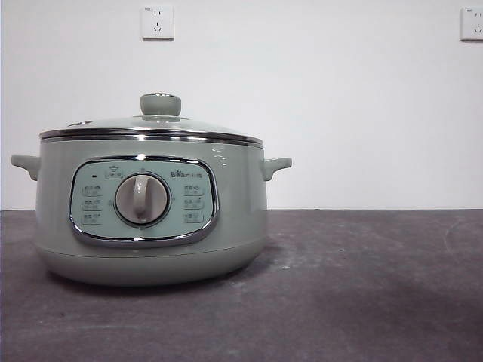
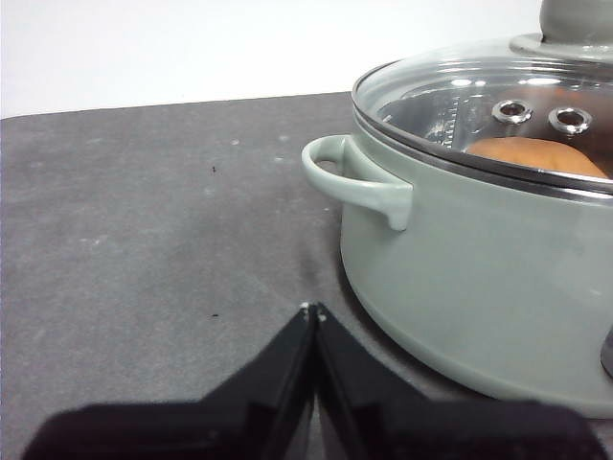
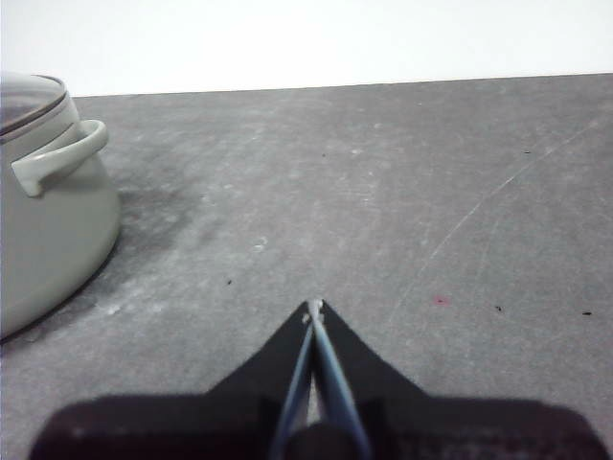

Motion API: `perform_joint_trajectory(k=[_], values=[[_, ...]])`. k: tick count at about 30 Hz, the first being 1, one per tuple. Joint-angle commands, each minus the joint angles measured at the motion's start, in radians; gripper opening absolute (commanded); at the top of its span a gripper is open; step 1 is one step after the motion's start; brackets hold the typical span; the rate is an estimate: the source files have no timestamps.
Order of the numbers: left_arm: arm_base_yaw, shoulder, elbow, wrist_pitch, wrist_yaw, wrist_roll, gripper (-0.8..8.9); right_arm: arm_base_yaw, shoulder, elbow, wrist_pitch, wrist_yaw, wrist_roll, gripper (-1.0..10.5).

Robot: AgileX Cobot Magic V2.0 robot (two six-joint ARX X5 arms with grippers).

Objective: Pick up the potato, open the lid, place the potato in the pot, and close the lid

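In the front view, the pot (image 1: 151, 219) is seen standing toward the left side of the tabletop (image 1: 362, 294), near its front edge, with the control panel (image 1: 143, 201) and grey dial (image 1: 142, 199) facing forward. The lid (image 1: 155, 127) is seated squarely on the rim, its knob (image 1: 161, 103) upright at the centre. No arm is visible here, and the potato cannot be made out from this level angle.

In the left wrist view, the left gripper (image 2: 313, 311) is shown low over the bare table surface, just beside the pot's wall, with its jaws pressed together and nothing held. A side handle (image 2: 359, 177) of the pot lies close by. Through the glass of the lid (image 2: 479, 105), the potato (image 2: 536, 155) is seen resting inside the pot.

In the right wrist view, the right gripper (image 3: 314, 311) is shown over open tabletop, well apart from the pot (image 3: 48, 220), its jaws likewise brought together and empty.

With the potato inside and the lid on, the task is judged to be complete or nearly so. Should the lid be handled, the knob would be the place to grip: the glass dome is judged fragile and its steel rim slippery. The potato is judged firm, fairly light and smooth, best taken across its narrow width.
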Motion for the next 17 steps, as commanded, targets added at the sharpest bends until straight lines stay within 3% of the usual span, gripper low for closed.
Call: perform_joint_trajectory(k=[1,17], values=[[0.002,-0.003,-0.014,-0.002,-0.002,-0.006,-0.03,0.001,-0.003,-0.017,0.005,0.003,0.008,0.0],[0.002,-0.003,-0.014,-0.002,-0.002,-0.006,-0.03,0.001,-0.003,-0.017,0.005,0.003,0.008,0.0]])
